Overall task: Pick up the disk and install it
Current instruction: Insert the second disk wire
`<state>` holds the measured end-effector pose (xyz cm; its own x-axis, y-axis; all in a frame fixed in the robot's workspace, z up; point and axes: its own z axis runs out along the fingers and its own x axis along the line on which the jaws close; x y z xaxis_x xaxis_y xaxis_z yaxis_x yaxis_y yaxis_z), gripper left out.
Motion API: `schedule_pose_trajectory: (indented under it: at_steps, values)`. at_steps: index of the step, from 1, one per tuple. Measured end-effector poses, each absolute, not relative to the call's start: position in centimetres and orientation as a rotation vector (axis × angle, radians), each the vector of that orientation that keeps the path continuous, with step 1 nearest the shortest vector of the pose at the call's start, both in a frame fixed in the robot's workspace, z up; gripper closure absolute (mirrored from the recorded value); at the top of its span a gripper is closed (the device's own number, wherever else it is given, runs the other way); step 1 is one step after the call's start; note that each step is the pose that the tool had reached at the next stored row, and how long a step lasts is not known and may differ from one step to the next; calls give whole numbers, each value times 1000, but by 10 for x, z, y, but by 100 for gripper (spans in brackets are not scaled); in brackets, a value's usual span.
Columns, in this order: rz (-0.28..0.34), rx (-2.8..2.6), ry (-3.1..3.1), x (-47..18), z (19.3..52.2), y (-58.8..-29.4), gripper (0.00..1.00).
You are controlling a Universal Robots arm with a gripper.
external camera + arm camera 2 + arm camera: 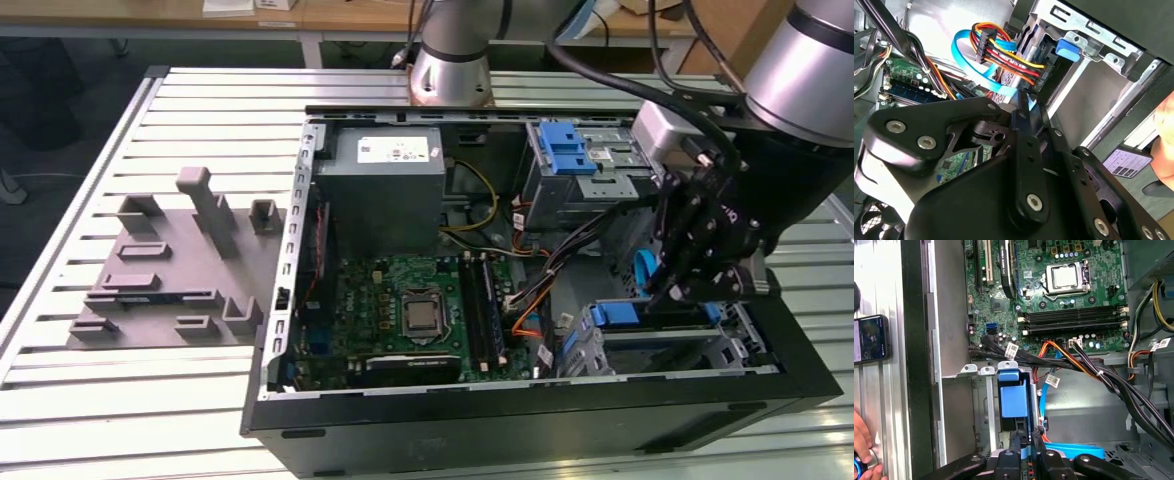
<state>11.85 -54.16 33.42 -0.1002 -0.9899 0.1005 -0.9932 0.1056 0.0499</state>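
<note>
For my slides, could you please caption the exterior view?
Gripper lowered over the blue-framed disk in the drive cage of an open computer case.

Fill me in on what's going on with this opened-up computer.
A robot arm is working inside an open computer case lying on a slatted table. Its gripper is lowered to the drive cage in a corner of the case, right at the disk, whose blue carrier sits in the cage's slot. Whether the disk is fully seated cannot be told. A person's hand rests on the table beside the case.
</note>
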Motion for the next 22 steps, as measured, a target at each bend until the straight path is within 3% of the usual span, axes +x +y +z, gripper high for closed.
schedule_pose_trajectory:
  at_steps: [13,15,18,22]
  values:
    - [42,2030,-2251,119,336,-542,76]
    - [42,2030,-2251,119,336,-542,78]
    - [41,2030,-2251,119,336,-542,89]
    - [41,2030,-2251,120,336,-542,89]
